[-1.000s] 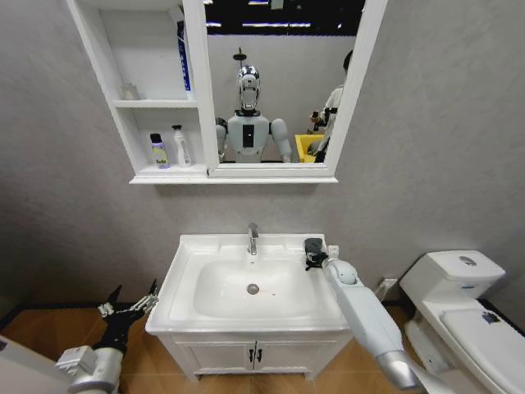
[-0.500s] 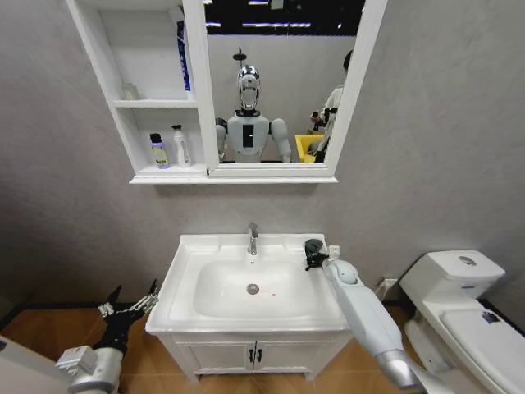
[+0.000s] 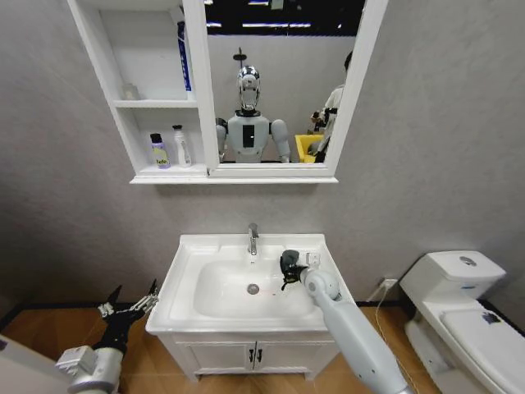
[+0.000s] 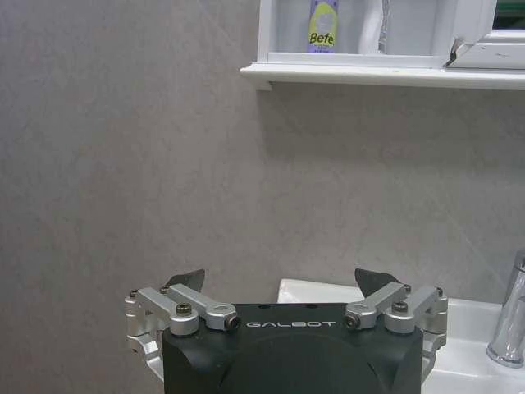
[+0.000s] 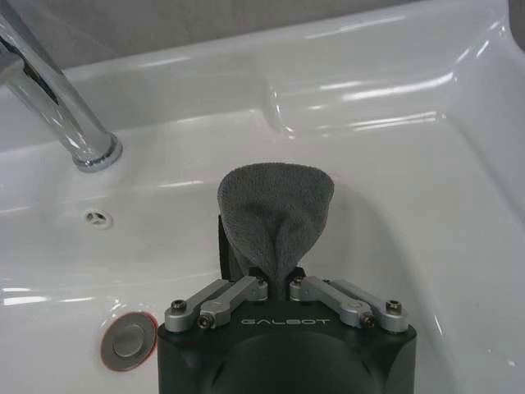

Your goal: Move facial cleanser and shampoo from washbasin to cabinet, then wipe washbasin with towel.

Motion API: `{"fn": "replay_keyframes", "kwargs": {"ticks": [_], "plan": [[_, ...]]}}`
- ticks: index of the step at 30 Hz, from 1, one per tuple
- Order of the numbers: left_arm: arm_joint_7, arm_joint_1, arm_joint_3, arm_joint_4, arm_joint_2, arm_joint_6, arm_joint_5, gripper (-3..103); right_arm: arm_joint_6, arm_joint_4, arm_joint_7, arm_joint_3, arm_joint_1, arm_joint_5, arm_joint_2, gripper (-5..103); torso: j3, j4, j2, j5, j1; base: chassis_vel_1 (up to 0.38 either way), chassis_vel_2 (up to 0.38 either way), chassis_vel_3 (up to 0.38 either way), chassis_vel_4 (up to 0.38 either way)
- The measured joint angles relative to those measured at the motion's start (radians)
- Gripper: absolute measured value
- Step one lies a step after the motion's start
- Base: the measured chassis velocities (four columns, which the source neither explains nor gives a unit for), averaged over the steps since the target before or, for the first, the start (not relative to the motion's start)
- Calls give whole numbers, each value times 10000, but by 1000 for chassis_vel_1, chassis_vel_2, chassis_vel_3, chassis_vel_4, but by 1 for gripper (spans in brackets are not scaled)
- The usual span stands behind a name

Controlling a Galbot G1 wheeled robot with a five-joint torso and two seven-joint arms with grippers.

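Note:
My right gripper (image 3: 289,267) is shut on the dark grey towel (image 5: 277,213) and holds it against the right inner side of the white washbasin (image 3: 185,283) bowl, close to the chrome tap (image 3: 253,238). In the right wrist view the towel bulges out ahead of the right gripper (image 5: 277,283) onto the wet ceramic. On the lowest shelf of the cabinet (image 3: 164,174) stand a purple-labelled bottle (image 3: 159,151) and a white bottle (image 3: 180,146); I cannot tell which is the facial cleanser and which the shampoo. My left gripper (image 3: 127,310) hangs open, low and to the left of the washbasin.
A white toilet (image 3: 459,312) stands to the right. Below the basin is a two-door vanity (image 3: 256,355) with black handles. The drain (image 5: 129,341) lies in the bowl's middle. The mirror (image 3: 279,82) reflects me. A blue item (image 3: 184,57) stands on the cabinet's upper shelf.
My right gripper has carried the towel leftward, from the basin's right rear rim down into the right side of the bowl. The left arm has stayed still.

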Motion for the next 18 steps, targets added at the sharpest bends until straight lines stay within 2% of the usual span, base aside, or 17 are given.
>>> {"fn": "replay_keyframes", "kwargs": {"ticks": [9, 18], "plan": [[0, 0, 0, 0, 0, 0, 0, 100, -61, -539, -123, 309, -464, 246, 12, 7, 0, -1, 0, 1, 0, 0, 0, 0, 0], [-1, 0, 0, 0, 0, 0, 0, 100, -45, -1603, -903, 241, 19, -77, 656, 7, 0, 2, -2, 1, 1, 0, 0, 0, 0]]}}
